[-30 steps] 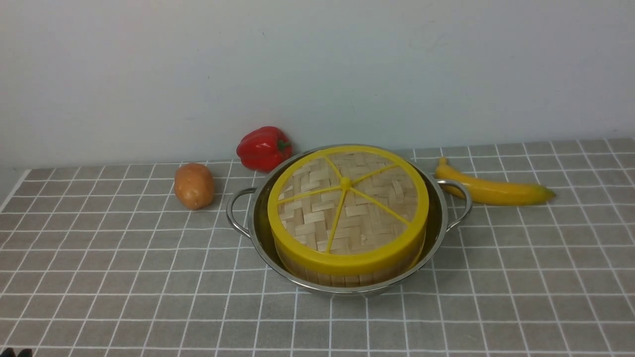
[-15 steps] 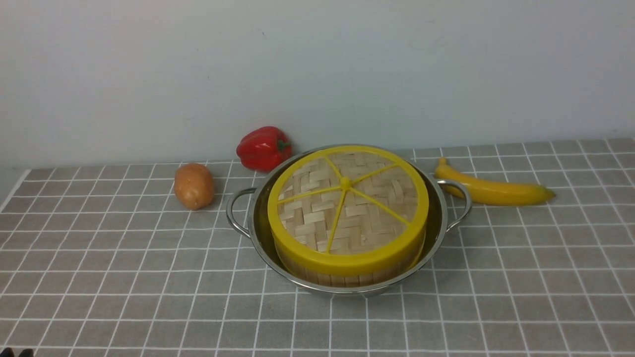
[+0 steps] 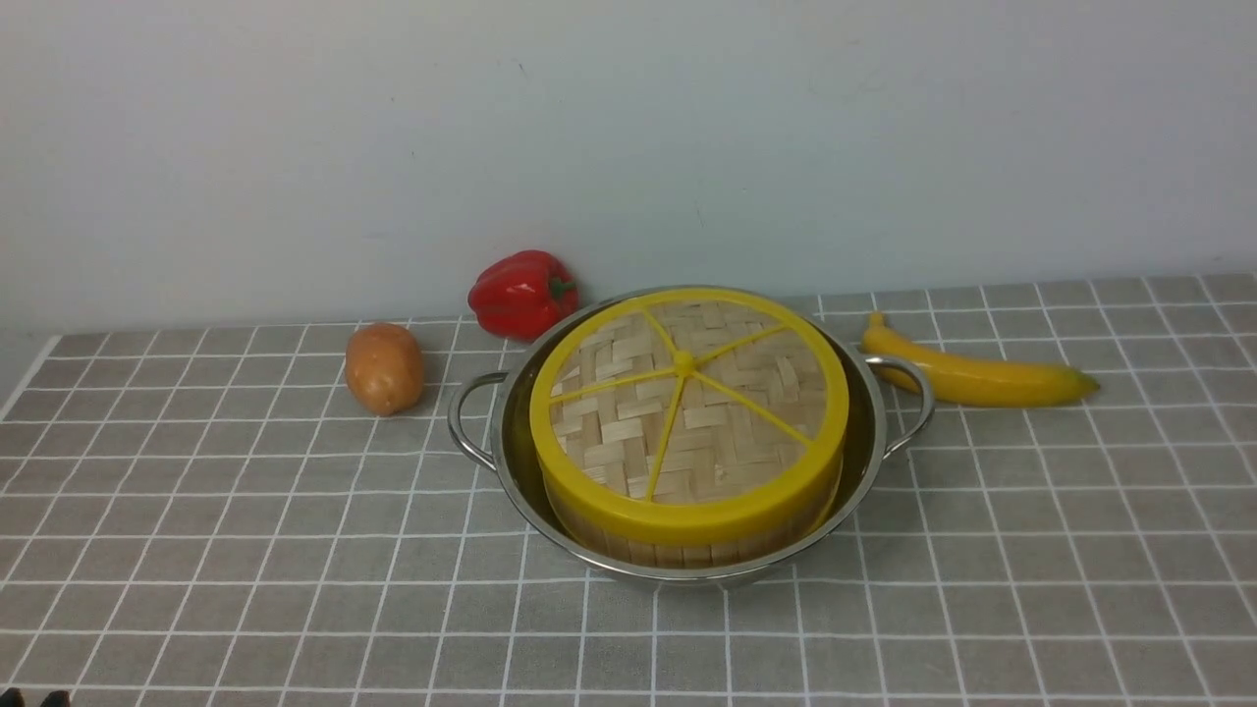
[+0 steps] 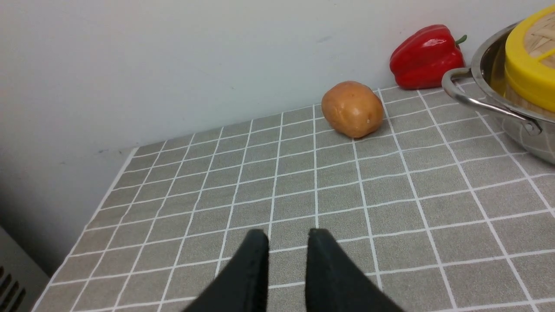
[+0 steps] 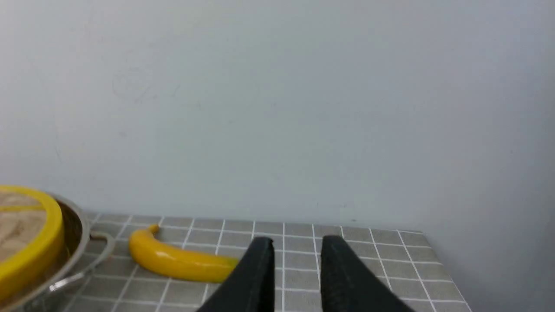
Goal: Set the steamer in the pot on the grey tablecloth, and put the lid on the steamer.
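Note:
The shiny steel pot (image 3: 509, 432) stands on the grey tablecloth (image 3: 245, 550) near the middle. The bamboo steamer (image 3: 687, 552) sits inside it, only its slat wall showing. The woven lid (image 3: 687, 403) with yellow rim and spokes lies flat on top of the steamer. My left gripper (image 4: 288, 236) is low over the cloth, well left of the pot (image 4: 481, 69) and lid (image 4: 527, 73), jaws a little apart and empty. My right gripper (image 5: 298, 242) is right of the pot (image 5: 82, 242) and lid (image 5: 39, 242), jaws a little apart and empty.
A red pepper (image 3: 520, 293) lies behind the pot at the wall. A potato (image 3: 384, 367) lies left of the pot's left handle. A banana (image 3: 972, 375) lies right of the right handle, also in the right wrist view (image 5: 173, 260). The cloth ends at the wall.

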### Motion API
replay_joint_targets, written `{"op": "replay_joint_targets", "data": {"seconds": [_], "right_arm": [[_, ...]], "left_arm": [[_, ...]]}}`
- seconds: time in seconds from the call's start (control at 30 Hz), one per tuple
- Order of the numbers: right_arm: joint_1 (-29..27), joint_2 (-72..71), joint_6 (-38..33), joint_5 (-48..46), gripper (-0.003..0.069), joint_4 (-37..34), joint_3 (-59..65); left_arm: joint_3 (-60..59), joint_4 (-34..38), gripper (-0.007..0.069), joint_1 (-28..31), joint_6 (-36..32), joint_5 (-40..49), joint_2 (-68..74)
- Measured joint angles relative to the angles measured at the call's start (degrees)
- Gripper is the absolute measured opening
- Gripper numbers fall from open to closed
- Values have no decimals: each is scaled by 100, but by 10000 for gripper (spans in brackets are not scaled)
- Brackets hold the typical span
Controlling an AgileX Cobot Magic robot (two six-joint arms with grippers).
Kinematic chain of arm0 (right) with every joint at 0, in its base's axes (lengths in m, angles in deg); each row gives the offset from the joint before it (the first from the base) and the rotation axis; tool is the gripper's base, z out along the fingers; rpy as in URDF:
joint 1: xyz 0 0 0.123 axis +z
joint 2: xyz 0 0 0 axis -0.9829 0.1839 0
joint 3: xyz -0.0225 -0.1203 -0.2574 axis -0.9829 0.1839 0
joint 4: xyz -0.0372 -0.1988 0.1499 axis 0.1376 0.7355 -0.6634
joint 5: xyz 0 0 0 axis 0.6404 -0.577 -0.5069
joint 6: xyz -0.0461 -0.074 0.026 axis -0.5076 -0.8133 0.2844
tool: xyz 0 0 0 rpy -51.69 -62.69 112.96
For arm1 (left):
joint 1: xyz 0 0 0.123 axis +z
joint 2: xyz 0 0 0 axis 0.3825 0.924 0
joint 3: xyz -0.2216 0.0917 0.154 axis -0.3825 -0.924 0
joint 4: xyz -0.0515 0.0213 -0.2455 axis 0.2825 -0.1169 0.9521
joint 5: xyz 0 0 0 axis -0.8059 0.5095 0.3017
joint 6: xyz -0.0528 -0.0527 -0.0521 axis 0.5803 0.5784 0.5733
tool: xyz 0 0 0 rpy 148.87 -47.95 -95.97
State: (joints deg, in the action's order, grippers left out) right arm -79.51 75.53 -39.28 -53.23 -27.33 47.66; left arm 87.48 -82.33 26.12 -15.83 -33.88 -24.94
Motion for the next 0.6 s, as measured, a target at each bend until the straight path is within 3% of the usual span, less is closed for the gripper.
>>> {"op": "replay_joint_targets", "data": {"seconds": [0.17, 0.3, 0.6], "right_arm": [[0, -287, 0, 1010, 199, 14, 1158], [-1, -291, 0, 1480, 205, 14, 1377], [-6, -288, 182, 1292, 227, -3, 1384]], "left_arm": [[0, 0, 148, 0, 0, -11, 0], [0, 0, 150, 0, 0, -13, 0], [0, 0, 171, 0, 0, -13, 0]]}}
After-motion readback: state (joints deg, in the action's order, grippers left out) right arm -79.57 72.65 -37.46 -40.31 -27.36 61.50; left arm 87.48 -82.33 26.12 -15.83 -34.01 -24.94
